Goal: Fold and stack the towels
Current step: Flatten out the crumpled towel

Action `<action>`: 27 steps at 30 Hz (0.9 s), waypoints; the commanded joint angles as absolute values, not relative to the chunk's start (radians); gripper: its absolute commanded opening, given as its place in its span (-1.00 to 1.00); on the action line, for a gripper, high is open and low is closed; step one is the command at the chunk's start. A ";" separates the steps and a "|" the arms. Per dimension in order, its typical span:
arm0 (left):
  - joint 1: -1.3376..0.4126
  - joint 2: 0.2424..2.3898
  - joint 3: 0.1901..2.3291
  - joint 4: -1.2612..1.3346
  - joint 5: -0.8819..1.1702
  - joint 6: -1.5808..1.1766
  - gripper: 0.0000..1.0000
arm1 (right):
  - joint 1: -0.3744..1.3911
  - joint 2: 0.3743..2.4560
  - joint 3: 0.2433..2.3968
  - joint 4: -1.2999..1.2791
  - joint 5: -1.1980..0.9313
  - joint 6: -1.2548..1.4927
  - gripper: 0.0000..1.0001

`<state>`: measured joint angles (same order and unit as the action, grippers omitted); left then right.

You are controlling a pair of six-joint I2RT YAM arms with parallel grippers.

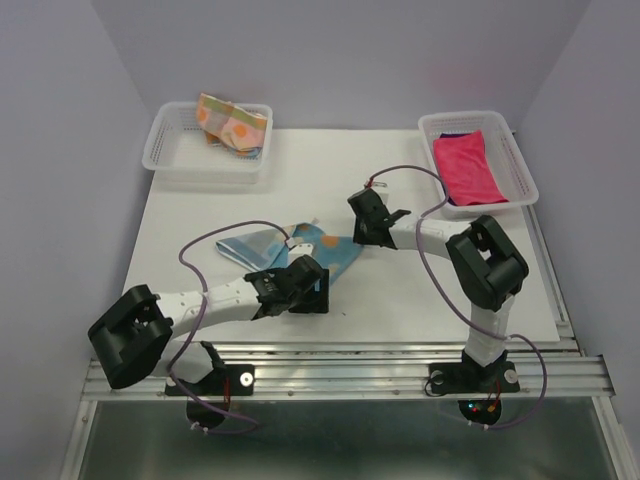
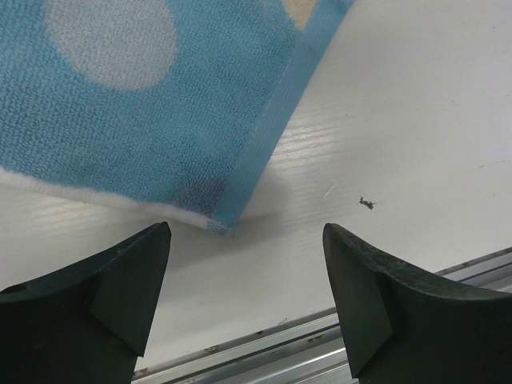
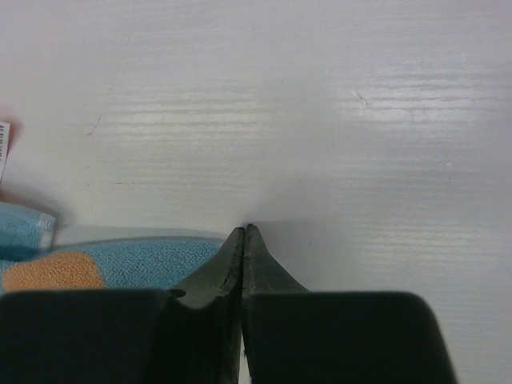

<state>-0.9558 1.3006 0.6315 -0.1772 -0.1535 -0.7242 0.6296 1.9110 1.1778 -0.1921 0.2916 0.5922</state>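
Light-blue patterned towel (image 1: 335, 255) is lying unfolded at table (image 1: 440, 290) centre.
Left gripper (image 2: 246, 232), jaws apart, is hovering by its 6 o'clock corner, probably to pinch it; right gripper (image 3: 244, 234) (fingers pressed together) is pinching the corner at 2 o'clock.

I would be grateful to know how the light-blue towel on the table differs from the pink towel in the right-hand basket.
The light-blue towel lies out on the table, while the pink towel sits inside a white basket. The light-blue towel is patterned with pale and orange spots; the pink towel is plain. The light-blue towel is rumpled and uneven; the pink towel lies as a neat flat rectangle. Both are small soft cloths.
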 commanded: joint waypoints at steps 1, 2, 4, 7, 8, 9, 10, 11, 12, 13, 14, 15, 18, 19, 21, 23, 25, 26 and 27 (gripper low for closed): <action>-0.979 1.315 0.681 -0.264 -0.248 -0.828 0.73 | 0.640 1.905 1.112 -0.232 0.245 0.617 -0.99; -0.980 1.321 0.680 -0.267 -0.253 -0.851 0.71 | 0.638 1.902 1.106 -0.229 0.242 0.617 -0.99; -0.982 1.324 0.678 -0.282 -0.275 -0.871 0.70 | 0.640 1.890 1.089 -0.216 0.244 0.615 -0.99; -0.982 1.342 0.676 -0.284 -0.305 -0.896 0.68 | 0.638 1.876 1.078 -0.207 0.241 0.615 -0.99; -0.982 1.359 0.684 -0.281 -0.314 -0.897 0.67 | 0.638 1.868 1.069 -0.204 0.236 0.612 -0.99; -0.982 1.371 0.690 -0.281 -0.321 -0.899 0.67 | 0.638 1.868 1.066 -0.203 0.236 0.612 -0.99; -0.982 1.384 0.695 -0.279 -0.325 -0.899 0.67 | 0.638 1.864 1.063 -0.199 0.233 0.612 -0.99; -0.982 1.399 0.712 -0.281 -0.327 -0.896 0.62 | 0.638 1.859 1.060 -0.196 0.230 0.611 -0.99; -0.982 1.432 0.719 -0.284 -0.325 -0.893 0.60 | 0.638 1.855 1.052 -0.193 0.226 0.611 -0.99; -0.982 1.449 0.726 -0.290 -0.322 -0.887 0.51 | 0.638 1.855 1.051 -0.192 0.225 0.611 -0.99; -0.982 1.486 0.744 -0.301 -0.321 -0.888 0.42 | 0.638 1.849 1.048 -0.193 0.225 0.609 -0.99; -0.983 1.502 0.755 -0.316 -0.321 -0.891 0.34 | 0.638 1.845 1.048 -0.195 0.227 0.609 -0.99; -0.992 1.539 0.773 -0.379 -0.328 -0.914 0.03 | 0.638 1.833 1.039 -0.195 0.230 0.611 -0.99; -1.003 1.542 0.770 -0.390 -0.328 -0.917 0.02 | 0.638 1.832 1.032 -0.193 0.233 0.611 -0.99; -1.012 1.539 0.758 -0.399 -0.322 -0.925 0.02 | 0.640 1.827 1.032 -0.192 0.236 0.611 -0.99; -1.025 1.532 0.746 -0.403 -0.311 -0.931 0.01 | 0.638 1.827 1.035 -0.193 0.236 0.611 -0.99; -1.035 1.534 0.739 -0.413 -0.310 -0.945 -0.03 | 0.638 1.827 1.034 -0.192 0.236 0.611 -0.99; -1.040 1.535 0.738 -0.419 -0.308 -0.948 -0.06 | 0.638 1.828 1.035 -0.192 0.236 0.611 -0.99; -1.052 1.545 0.736 -0.423 -0.307 -0.954 -0.06 | 0.640 1.829 1.034 -0.192 0.236 0.612 -0.99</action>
